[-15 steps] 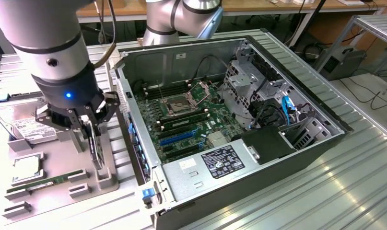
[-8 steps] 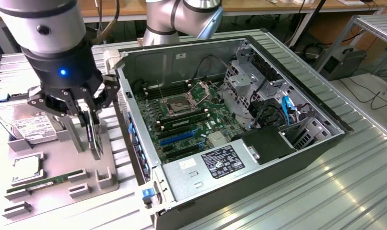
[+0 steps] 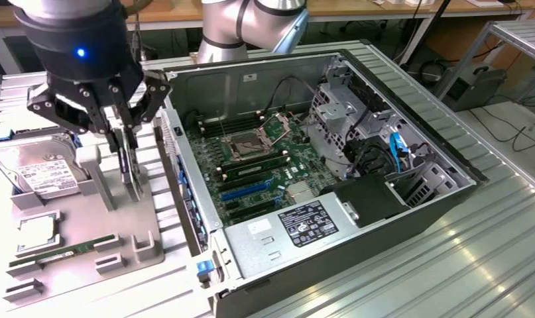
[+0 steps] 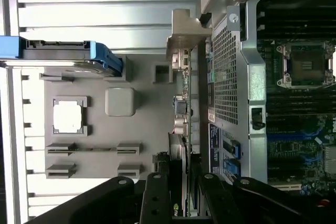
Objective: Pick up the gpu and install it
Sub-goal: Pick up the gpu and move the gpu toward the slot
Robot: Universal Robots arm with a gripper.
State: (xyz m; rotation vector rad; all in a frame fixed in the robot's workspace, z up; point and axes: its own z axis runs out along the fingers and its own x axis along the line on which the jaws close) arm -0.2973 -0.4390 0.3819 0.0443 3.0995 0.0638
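Note:
The gpu (image 3: 129, 169) is a thin dark card seen edge-on, standing upright over the grey fixture tray (image 3: 152, 218) just outside the case's rear wall. My gripper (image 3: 118, 132) is above it, its fingers shut on the card's upper edge. In the wrist view the gpu (image 4: 180, 124) runs away from the fingers (image 4: 155, 198) as a narrow strip, with its metal bracket (image 4: 185, 38) at the far end. Whether the card's lower edge rests in the tray's holder is not clear. The open PC case (image 3: 426, 199) lies on its side to the exterior view's right, with the motherboard (image 3: 258, 165) and its blue slots (image 3: 243, 192) exposed.
On the tray lie a silver hard drive (image 3: 37, 169), a CPU (image 3: 37, 232) and a green RAM stick (image 3: 59, 254). The case's perforated rear wall (image 4: 227, 77) stands close beside the card. The drive cage (image 3: 338, 126) and cables fill the case's far side.

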